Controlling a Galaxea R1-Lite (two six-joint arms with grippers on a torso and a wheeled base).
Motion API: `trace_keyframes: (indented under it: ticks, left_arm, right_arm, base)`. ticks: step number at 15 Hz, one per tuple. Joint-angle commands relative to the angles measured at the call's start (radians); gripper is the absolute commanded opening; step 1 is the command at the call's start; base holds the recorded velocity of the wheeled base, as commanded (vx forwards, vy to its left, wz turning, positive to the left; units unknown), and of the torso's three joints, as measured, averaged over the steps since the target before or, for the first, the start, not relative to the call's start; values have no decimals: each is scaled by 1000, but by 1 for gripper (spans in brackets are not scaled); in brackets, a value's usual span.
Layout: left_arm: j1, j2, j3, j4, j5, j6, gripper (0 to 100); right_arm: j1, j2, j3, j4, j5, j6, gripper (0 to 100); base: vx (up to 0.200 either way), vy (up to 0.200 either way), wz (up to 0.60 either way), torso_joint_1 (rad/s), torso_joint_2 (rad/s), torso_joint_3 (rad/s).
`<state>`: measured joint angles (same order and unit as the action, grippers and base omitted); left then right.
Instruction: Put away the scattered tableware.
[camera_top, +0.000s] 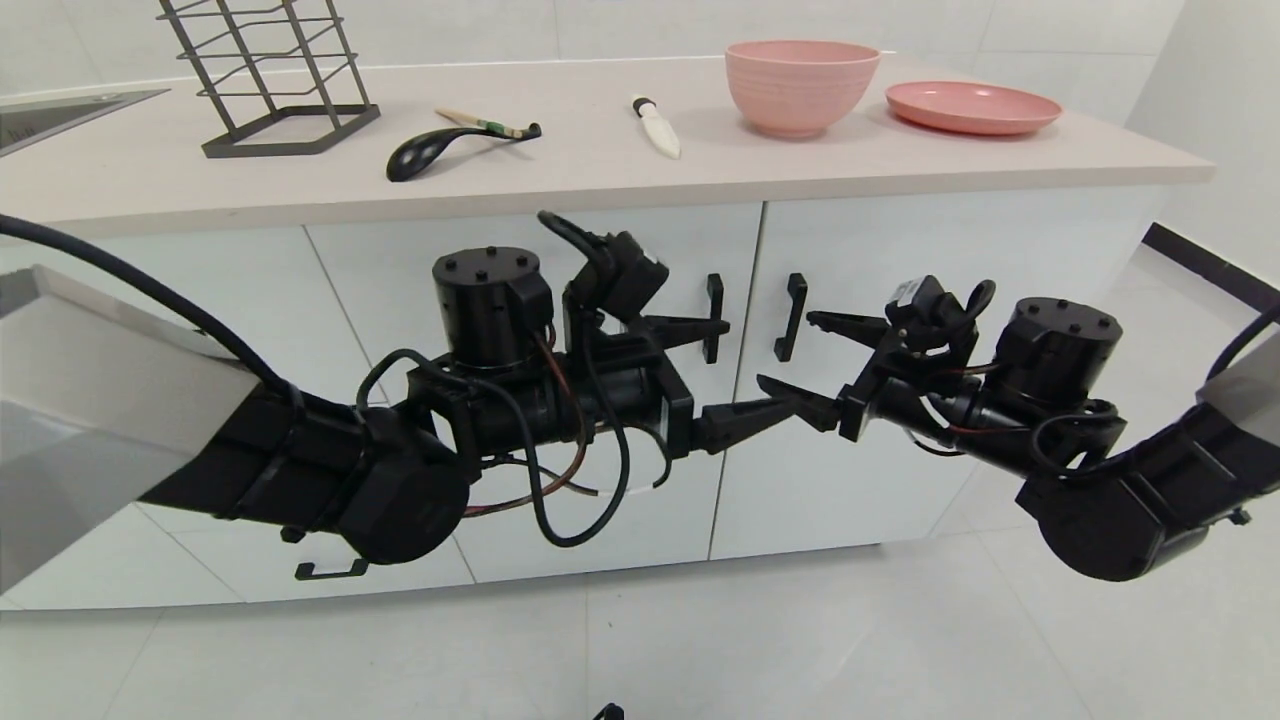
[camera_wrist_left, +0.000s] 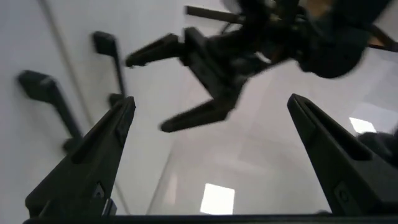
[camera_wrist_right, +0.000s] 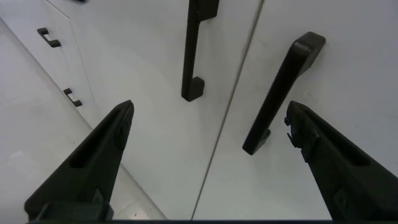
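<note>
On the counter lie a pink bowl, a pink plate, a white-handled utensil, a black spoon and a thin wooden utensil. Both arms hang below the countertop, in front of the white cabinet doors. My left gripper is open and holds nothing, near the left door handle. My right gripper is open and empty too, facing the two handles. Their lower fingers nearly meet.
A dark wire rack stands at the counter's back left, with a sink beyond it. The right door handle sits just beside the seam between the doors. White tiled floor spreads below.
</note>
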<state>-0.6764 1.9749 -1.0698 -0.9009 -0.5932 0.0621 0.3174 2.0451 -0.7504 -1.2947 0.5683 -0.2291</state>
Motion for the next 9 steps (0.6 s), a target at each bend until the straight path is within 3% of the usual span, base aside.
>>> trace_keyframes:
  ticks: [1, 4, 6, 9]
  left_arm:
    - [-46, -5, -82, 48, 50, 8, 100]
    - [-58, 1, -87, 46, 56, 10, 100]
    - [-28, 15, -108, 40, 55, 73, 100]
    - [-17, 24, -122, 33, 66, 82, 100]
  right_arm:
    - [-15, 12, -15, -5, 19, 2, 100]
    - [-18, 21, -33, -8, 27, 4, 100]
    - [-18, 61, -81, -8, 28, 4, 100]
    - [-12, 99, -104, -25, 85, 2, 100]
  base:
    - [0, 0, 0, 0, 0, 0]
    - [0, 0, 0, 0, 0, 0]
    - [0, 0, 0, 0, 0, 0]
    - [0, 0, 0, 0, 0, 0]
